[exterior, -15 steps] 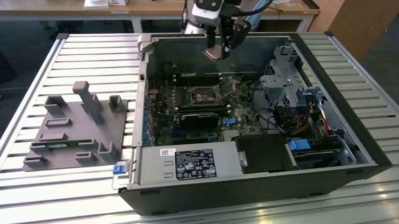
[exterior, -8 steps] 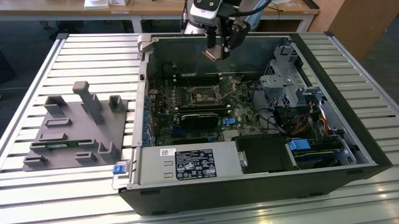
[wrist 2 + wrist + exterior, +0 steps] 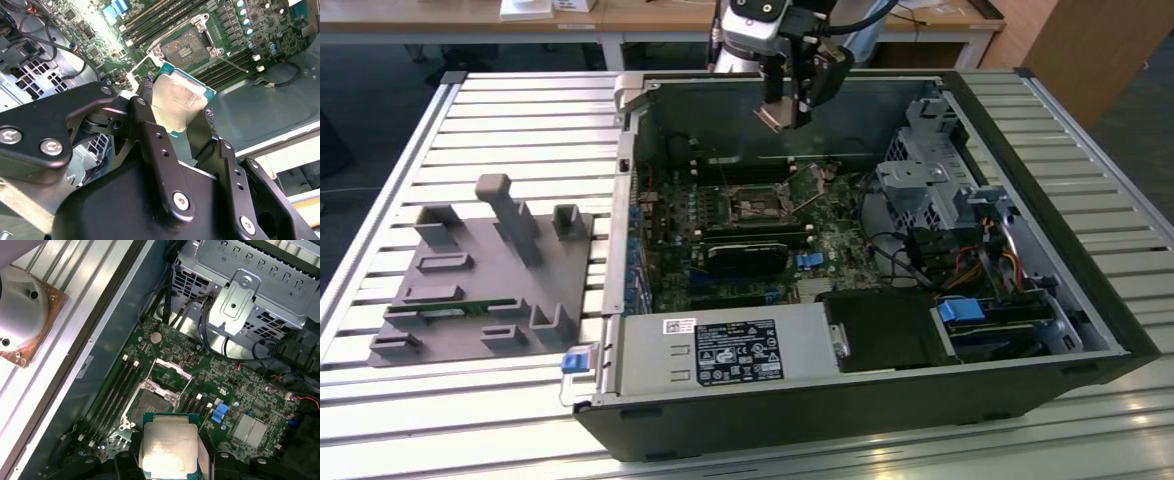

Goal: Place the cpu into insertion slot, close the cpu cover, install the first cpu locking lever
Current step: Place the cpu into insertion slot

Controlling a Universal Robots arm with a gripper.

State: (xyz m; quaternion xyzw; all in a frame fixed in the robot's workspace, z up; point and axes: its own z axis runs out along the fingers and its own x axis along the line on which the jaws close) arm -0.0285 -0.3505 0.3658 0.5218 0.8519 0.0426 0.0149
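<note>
Silver-grey heat spreader, matte and slightly smudged, on a thin green substrate: that was the cpu (image 3: 182, 112), clamped edge to edge between the 2 black fingers (image 3: 150, 125) of the gripper (image 3: 176, 100). The chip was near-square, so it had no real long axis. Its metal face pointed back at the cameras in both wrist views, and its underside faced the board.

In the exterior view the gripper (image 3: 790, 110) hung over the far side of the open black computer case (image 3: 854, 420), with the chip tilted, not level, and well clear of the green motherboard (image 3: 720, 290).

The insertion slot (image 3: 150, 407) was a dark square with a thin silvery rim. It sat bare below the cpu (image 3: 167, 450), apart from it, with long black memory slots (image 3: 117, 390) beside it. The cpu cover (image 3: 172, 371), a thin silvery frame, looked swung up off the slot.

A grey moulded fixture (image 3: 480, 270) lay on the ribbed aluminium table (image 3: 520, 110), at the exterior view's left of the case.
</note>
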